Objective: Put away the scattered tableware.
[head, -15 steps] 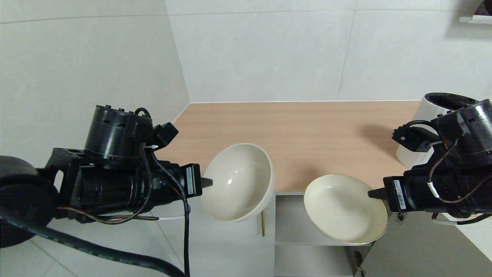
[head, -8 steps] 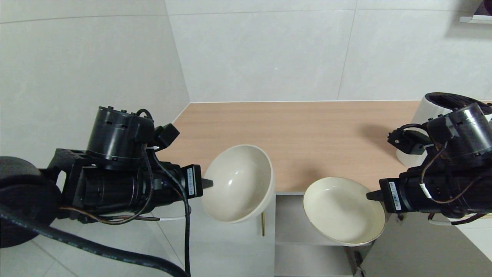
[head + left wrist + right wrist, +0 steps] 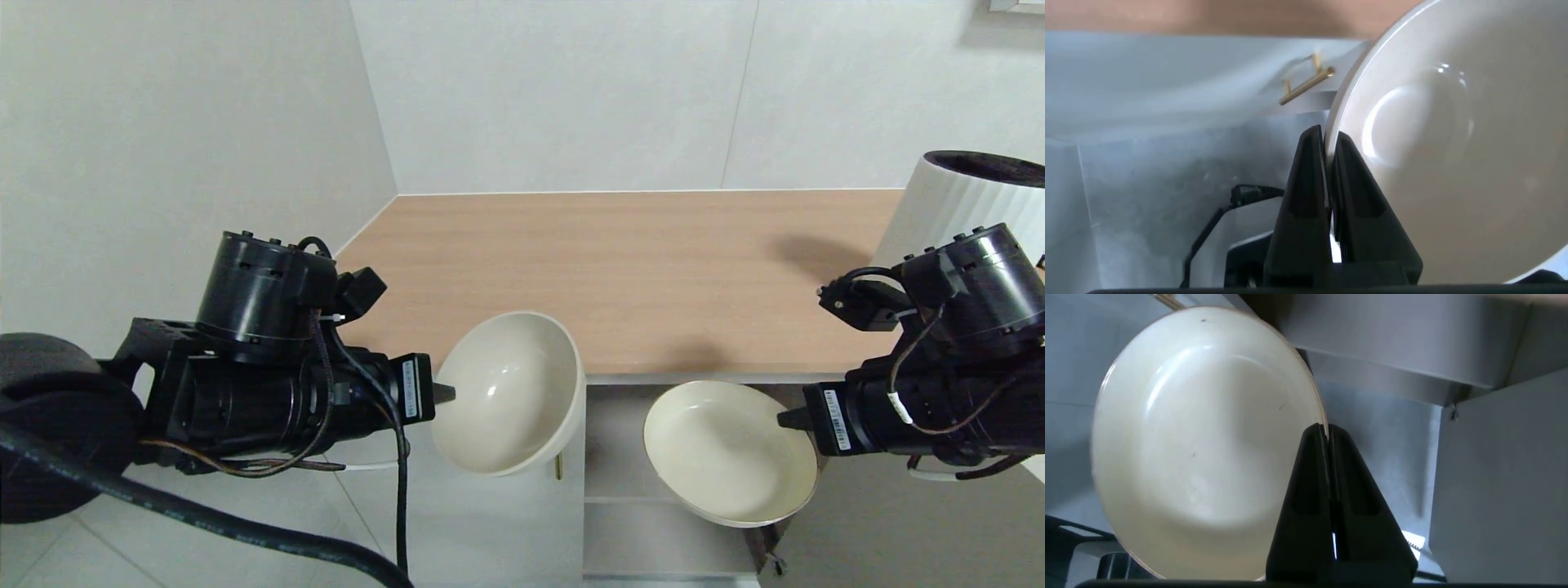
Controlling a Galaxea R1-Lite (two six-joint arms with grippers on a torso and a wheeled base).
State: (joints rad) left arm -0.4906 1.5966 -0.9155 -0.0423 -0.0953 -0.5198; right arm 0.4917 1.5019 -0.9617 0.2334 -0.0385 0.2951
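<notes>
My left gripper [image 3: 445, 394] is clamping the rim of a deep cream bowl [image 3: 506, 392], holding it tilted on edge just off the table [image 3: 620, 269] front. My right gripper [image 3: 785, 419] is pinching the rim of a shallow cream dish [image 3: 727, 449], holding it before the open white cabinet [image 3: 612, 465] below.

left arm [image 3: 237, 404], right arm [image 3: 931, 408] — black cylindrical housings [image 3: 263, 282] | black cables [image 3: 245, 532] | white barcode labels [image 3: 411, 389] | black tapered pincer fingers [image 3: 1308, 184]
</notes>
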